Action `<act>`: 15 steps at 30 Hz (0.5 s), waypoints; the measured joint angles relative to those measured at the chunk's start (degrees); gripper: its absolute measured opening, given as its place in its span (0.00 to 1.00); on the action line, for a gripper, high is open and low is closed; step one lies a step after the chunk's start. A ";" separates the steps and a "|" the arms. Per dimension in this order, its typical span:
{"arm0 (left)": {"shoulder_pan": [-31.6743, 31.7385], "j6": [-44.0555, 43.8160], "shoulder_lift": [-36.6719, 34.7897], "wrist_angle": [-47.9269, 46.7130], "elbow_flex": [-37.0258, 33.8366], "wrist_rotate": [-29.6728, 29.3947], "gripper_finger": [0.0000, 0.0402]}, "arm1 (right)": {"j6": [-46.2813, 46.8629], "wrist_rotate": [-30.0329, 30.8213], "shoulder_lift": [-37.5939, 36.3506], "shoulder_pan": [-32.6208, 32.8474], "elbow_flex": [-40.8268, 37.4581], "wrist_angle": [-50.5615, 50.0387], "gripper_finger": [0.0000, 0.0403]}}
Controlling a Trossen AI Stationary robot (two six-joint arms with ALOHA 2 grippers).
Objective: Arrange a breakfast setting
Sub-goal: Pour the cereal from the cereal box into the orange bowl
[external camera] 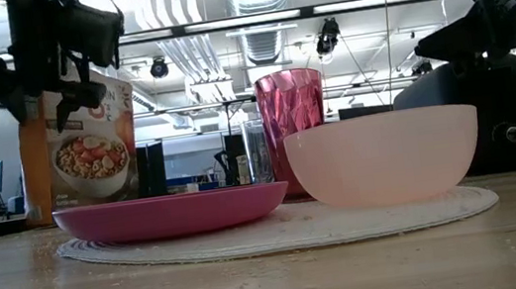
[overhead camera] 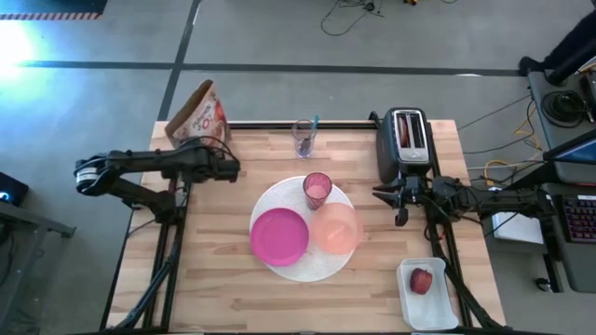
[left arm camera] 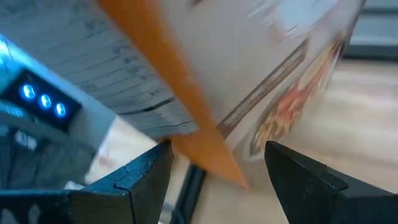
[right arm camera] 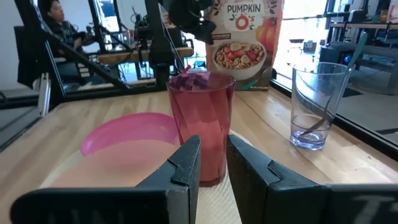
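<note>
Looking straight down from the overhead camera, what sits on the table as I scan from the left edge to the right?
Cereal box → magenta plate → peach bowl → toaster → white tray with a red fruit.

My left gripper (left arm camera: 214, 163) sits so close to the cereal box (left arm camera: 261, 81) that its print blurs and its edges are cut off.
</note>
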 joint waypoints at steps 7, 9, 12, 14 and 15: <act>1.20 4.67 4.30 6.03 0.24 -4.88 0.60 | -0.81 -0.02 0.00 0.00 0.00 -0.29 0.17; 1.25 6.29 5.44 7.39 1.02 -6.01 0.60 | -1.10 -0.06 0.00 0.00 0.00 -0.34 0.17; 1.25 7.51 7.08 7.21 2.85 -5.84 0.60 | -0.03 -0.01 0.00 0.00 0.00 -0.09 0.17; 0.95 8.08 7.57 5.73 4.62 -4.54 0.60 | 1.09 0.08 0.00 0.00 0.00 0.11 0.17; 0.60 8.43 7.67 4.74 5.73 -3.93 0.60 | 1.38 0.13 -0.02 0.00 0.00 0.10 0.17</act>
